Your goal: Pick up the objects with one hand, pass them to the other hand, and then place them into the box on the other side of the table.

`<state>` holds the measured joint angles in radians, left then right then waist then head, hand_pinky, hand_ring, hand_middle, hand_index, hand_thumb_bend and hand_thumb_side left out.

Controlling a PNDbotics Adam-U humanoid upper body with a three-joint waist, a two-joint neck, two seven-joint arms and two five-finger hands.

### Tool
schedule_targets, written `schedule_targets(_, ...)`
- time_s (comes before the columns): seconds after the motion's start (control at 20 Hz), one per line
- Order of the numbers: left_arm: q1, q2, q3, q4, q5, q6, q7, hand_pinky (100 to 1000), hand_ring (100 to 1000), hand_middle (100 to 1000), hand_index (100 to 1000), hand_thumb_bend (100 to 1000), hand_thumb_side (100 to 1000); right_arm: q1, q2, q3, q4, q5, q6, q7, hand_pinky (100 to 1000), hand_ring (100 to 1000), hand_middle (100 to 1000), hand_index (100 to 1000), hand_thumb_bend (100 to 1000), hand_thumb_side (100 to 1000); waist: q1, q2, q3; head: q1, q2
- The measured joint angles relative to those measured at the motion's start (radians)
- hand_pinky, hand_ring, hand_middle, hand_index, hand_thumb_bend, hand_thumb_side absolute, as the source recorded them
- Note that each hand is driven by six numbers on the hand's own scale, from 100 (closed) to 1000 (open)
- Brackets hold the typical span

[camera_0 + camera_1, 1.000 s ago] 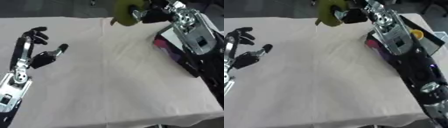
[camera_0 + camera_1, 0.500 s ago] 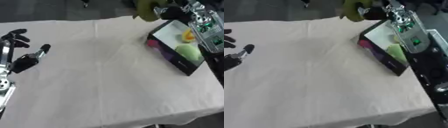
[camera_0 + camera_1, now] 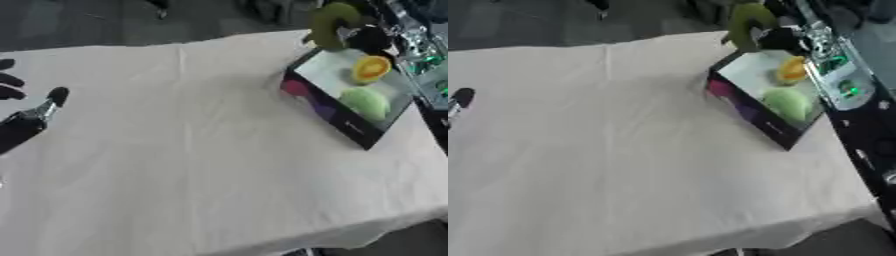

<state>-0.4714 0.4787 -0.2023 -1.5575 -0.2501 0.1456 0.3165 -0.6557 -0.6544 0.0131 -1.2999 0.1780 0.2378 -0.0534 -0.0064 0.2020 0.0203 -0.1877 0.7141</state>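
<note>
right robot hand (image 3: 367, 36) grips green fruit (image 3: 331, 20) over box (image 3: 350, 127) edge. move it in past orange fruit (image 3: 370, 68), go low, then let go. left robot hand (image 3: 22, 107) open.

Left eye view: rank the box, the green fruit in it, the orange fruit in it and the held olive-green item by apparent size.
1. Box
2. Olive-green item and green fruit: look alike, unranked
3. Orange fruit

Box (image 3: 350, 100) at table (image 3: 175, 165) right w/ two fruits (image 3: 366, 102) inside.
</note>
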Motion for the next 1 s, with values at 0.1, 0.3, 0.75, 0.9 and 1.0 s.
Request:
schedule_targets(0.1,0.006,0.005,0.004,0.0,0.003,-0.001,0.005,714,549,561,820,632,468,0.006,-0.002,-0.01,0.033,0.003,0.004,-0.013,962,777,563,553,176,100,0.001,0.0,0.001,0.0,-0.001)
schedule_targets(0.3,0.009,0.008,0.009,-0.001,0.004,-0.003,0.012,714,549,561,820,631,467,0.015,-0.003,-0.025,0.096,0.006,0.007,-0.035,960,784,587,582,160,100,0.004,0.0,0.003,0.0,-0.004)
schedule_targets(0.75,0.012,0.008,0.01,0.0,0.011,-0.005,0.02,712,546,559,817,623,465,0.022,-0.003,-0.046,0.178,0.048,0.021,-0.082,998,953,956,930,164,263,0.005,0.0,0.005,0.003,-0.005)
schedule_targets(0.9,0.014,0.008,0.01,0.0,0.012,-0.005,0.021,712,546,558,817,623,465,0.022,-0.003,-0.051,0.186,0.064,0.035,-0.116,1000,988,1000,988,100,472,0.005,0.0,0.005,0.008,-0.005)
schedule_targets(1.0,0.014,0.008,0.01,0.001,0.012,-0.006,0.022,712,545,558,817,623,463,0.022,-0.002,-0.056,0.186,0.065,0.042,-0.145,1000,999,1000,1000,100,518,0.005,0.0,0.005,0.01,-0.005)
